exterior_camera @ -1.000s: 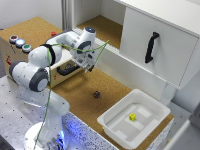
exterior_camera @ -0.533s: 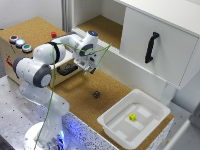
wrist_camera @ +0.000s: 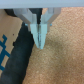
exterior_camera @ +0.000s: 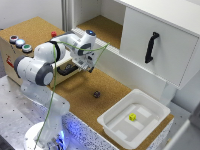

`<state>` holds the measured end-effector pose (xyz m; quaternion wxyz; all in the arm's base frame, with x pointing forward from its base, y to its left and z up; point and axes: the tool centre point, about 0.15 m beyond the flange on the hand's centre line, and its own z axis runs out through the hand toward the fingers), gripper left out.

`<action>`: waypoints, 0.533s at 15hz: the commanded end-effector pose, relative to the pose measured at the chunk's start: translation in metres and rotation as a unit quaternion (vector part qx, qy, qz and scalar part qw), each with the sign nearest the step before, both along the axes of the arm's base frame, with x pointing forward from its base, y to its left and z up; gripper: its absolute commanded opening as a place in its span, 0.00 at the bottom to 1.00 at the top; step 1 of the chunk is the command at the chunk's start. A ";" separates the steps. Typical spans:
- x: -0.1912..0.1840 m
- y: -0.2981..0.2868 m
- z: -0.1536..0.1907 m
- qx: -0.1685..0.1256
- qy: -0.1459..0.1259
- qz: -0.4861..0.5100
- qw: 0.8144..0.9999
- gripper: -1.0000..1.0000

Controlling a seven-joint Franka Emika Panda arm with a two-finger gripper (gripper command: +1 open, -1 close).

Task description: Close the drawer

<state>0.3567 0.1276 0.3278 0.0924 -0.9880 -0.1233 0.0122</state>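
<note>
The drawer (exterior_camera: 66,70) stands open from the light-brown wooden box (exterior_camera: 9,56), which carries three coloured buttons (exterior_camera: 20,43) on top. Its black handle shows. My gripper (exterior_camera: 90,68) hangs just past the drawer's outer end, on the exterior view's right, low over the cork surface. In the wrist view the gripper (wrist_camera: 40,43) has its two pale fingers pressed together with nothing between them, and the drawer's black handle (wrist_camera: 17,57) lies right beside the fingertips. I cannot tell whether they touch the drawer.
A small dark object (exterior_camera: 96,94) lies on the cork board. A white plastic tub (exterior_camera: 114,119) holding a yellow piece (exterior_camera: 132,117) stands toward the exterior view's lower right. A big white cabinet panel with a black handle (exterior_camera: 151,47) stands behind.
The gripper has dropped slightly beside the drawer's outer end. The drawer stands open about as far as before.
</note>
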 end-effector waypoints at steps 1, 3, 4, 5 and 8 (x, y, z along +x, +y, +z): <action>0.017 0.056 -0.008 -0.016 0.015 -0.001 1.000 0.00; 0.018 0.078 -0.007 -0.009 0.013 0.003 1.000 0.00; 0.018 0.087 -0.007 -0.006 0.012 0.004 1.000 0.00; 0.019 0.098 -0.007 -0.002 0.011 0.008 1.000 0.00; 0.022 0.129 -0.002 0.008 0.005 0.020 1.000 0.00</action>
